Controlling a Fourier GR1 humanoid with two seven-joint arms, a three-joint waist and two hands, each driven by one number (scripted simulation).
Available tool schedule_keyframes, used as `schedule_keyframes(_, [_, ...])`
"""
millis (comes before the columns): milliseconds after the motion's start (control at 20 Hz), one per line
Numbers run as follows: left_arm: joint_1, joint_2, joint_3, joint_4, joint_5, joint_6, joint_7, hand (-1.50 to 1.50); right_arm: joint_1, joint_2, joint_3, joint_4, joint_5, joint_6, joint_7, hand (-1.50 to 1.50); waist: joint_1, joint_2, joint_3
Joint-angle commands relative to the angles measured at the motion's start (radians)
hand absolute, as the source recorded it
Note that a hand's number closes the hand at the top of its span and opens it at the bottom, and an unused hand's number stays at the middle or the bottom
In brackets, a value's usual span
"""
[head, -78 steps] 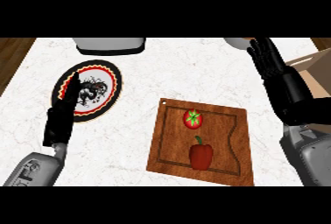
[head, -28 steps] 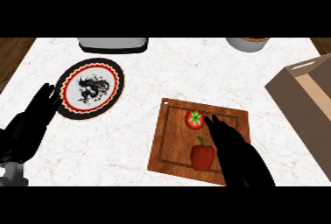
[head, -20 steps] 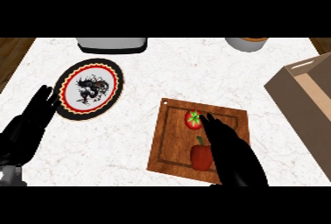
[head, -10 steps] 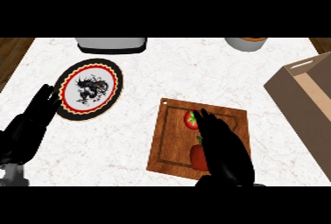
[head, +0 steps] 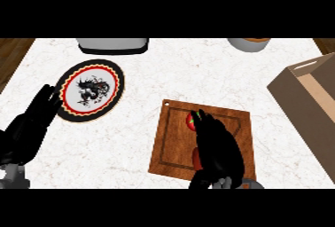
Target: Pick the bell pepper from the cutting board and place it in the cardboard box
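Right hand over board, fingers straight, nothing held; covers most of pepper, red sliver showing at hand's left edge. Pepper likely light, smooth, slippery; grasp across body, not stem. Left hand rests open at left edge. Count: one pepper, one tomato, one board, one box, one plate.

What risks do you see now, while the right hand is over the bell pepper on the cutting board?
1. The right hand hides most of the bell pepper, so whether it is grasped cannot be seen; the grasp might miss.
2. The tomato lies just beside the fingers on the cutting board; closing or lifting may knock it.
3. The cardboard box stands far right; its near wall could catch the pepper.
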State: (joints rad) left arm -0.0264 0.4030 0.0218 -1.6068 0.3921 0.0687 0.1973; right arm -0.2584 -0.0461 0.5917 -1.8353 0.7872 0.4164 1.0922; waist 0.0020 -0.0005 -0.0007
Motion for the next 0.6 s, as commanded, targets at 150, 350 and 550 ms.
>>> schedule_keyframes(150, [0.049,-0.025,0.007,-0.014,-0.012,-0.023,-0.029,0.00,-0.010,0.034,-0.056,0.045,0.031,0.107,0.126,-1.50,0.002,-0.001,0.000])
schedule_keyframes(350, [-0.013,-0.042,0.006,0.049,-0.031,-0.026,-0.037,0.00,0.030,0.045,0.019,0.041,0.072,0.079,0.163,-1.50,-0.006,-0.001,0.000])
schedule_keyframes(550, [0.084,-0.031,0.007,-0.117,-0.042,0.000,0.030,0.00,0.023,0.045,-0.037,0.039,0.047,0.128,0.134,-1.50,0.005,-0.003,0.001])
